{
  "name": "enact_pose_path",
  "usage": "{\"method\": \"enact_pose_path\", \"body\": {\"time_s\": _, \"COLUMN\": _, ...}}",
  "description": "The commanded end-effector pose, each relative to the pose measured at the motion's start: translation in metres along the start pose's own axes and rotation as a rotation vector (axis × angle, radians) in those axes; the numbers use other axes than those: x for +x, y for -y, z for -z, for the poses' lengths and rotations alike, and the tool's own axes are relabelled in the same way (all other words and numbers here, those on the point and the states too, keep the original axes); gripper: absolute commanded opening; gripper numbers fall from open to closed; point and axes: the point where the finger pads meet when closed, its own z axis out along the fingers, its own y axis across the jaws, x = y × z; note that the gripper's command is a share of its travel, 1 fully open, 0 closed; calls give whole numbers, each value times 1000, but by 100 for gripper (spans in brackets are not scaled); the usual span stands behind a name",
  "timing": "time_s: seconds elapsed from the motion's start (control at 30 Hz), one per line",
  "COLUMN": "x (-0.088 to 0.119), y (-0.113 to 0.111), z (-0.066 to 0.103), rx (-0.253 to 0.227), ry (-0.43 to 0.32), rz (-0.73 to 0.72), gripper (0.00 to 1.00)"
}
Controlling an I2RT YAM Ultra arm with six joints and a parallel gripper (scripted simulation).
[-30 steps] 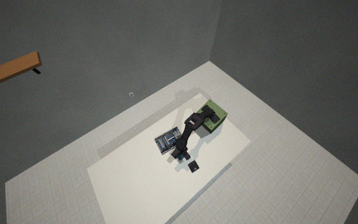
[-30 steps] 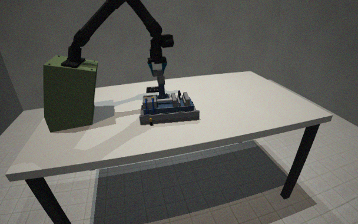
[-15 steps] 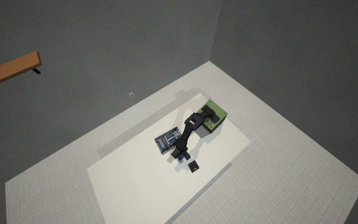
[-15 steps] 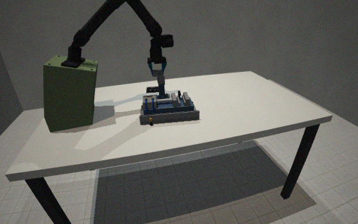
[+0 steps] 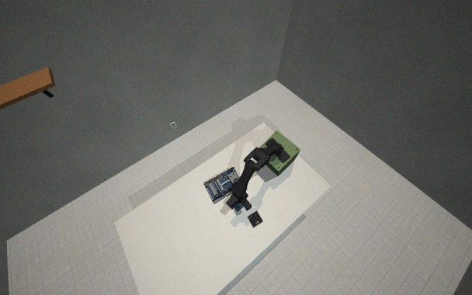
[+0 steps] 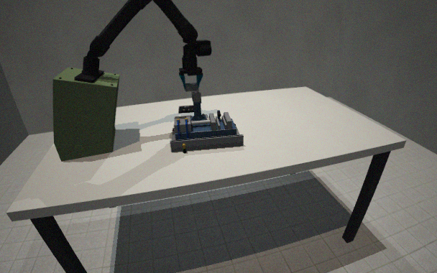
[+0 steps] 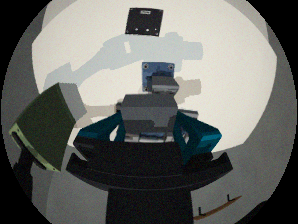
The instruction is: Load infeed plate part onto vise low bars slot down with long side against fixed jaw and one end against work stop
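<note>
The part (image 6: 196,98), a single grey block, is held level in the gripper (image 6: 190,83), whose teal fingers are clenched on its upper portion; it is held above a blue fixture that I take to be the V-block (image 6: 196,115). In the wrist view the block fills the gap between the fingers with the blue piece straight beneath it. Which face carries the milled slot cannot be read from any view. The step in hand looks like a regrip at the V-block, or a carry over it toward the vise (image 6: 206,131), which sits just beside on its grey base; its jaws stand apart with nothing between them that can be seen. The next move calls for having the block horizontal with the slot facing down, then lowering it onto the two low bars and sliding it against the fixed jaw and the work stop. Counted: one part, one vise, one dark infeed plate (image 5: 255,220) lying bare near the gripper, one arm on one green pedestal (image 6: 84,113), one table (image 6: 300,136).
</note>
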Motion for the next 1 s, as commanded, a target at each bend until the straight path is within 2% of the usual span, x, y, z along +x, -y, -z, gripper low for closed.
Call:
{"method": "enact_pose_path", "body": {"time_s": 0.0, "x": -6, "y": 20, "z": 35, "rx": 63, "ry": 22, "rz": -3, "gripper": 0}}
{"method": "enact_pose_path", "body": {"time_s": 0.43, "x": -8, "y": 17, "z": 61, "rx": 63, "ry": 24, "rz": 1, "gripper": 0}}
{"method": "enact_pose_path", "body": {"time_s": 0.97, "x": -8, "y": 16, "z": 75, "rx": 63, "ry": 24, "rz": 2, "gripper": 0}}
